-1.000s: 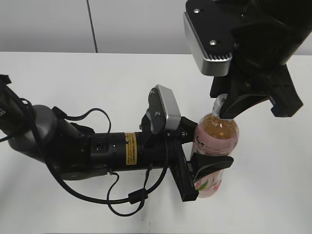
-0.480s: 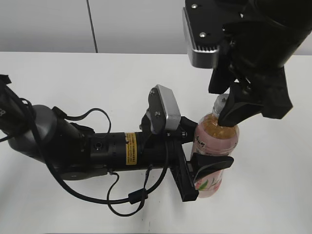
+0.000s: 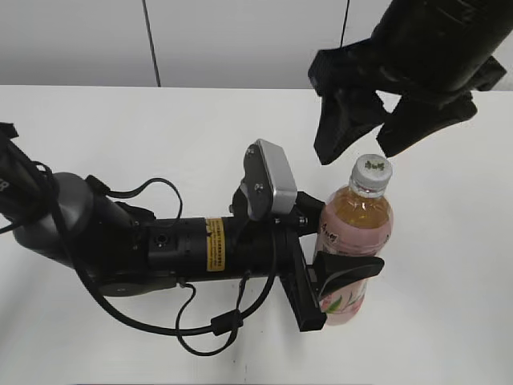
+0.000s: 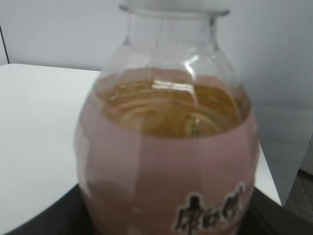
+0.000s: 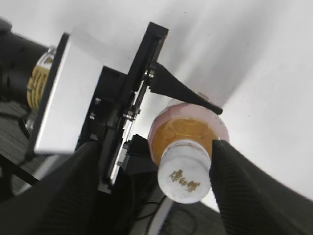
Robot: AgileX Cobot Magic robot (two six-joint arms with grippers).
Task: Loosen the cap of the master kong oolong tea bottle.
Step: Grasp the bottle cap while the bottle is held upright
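Note:
The master kong oolong tea bottle (image 3: pixel 353 241) stands upright on the white table, amber tea above a pink label. My left gripper (image 3: pixel 333 277) is shut on its lower body; the left wrist view shows the bottle (image 4: pixel 168 161) close up between the jaws. The white cap (image 3: pixel 373 169) sits on the neck, uncovered. My right gripper (image 3: pixel 369 132) is open, lifted just above the cap with a finger on each side and not touching it. In the right wrist view the cap (image 5: pixel 185 171) lies between the open fingers (image 5: pixel 156 191).
The white table (image 3: pixel 120 128) extends left and behind. My left arm (image 3: pixel 160 245) lies across the table with loose black cables (image 3: pixel 208 329) near the front edge. A grey wall stands behind.
My right gripper has let go of the cap, opened, and risen above the bottle. The cap is now uncovered. The left gripper and bottle have not moved.

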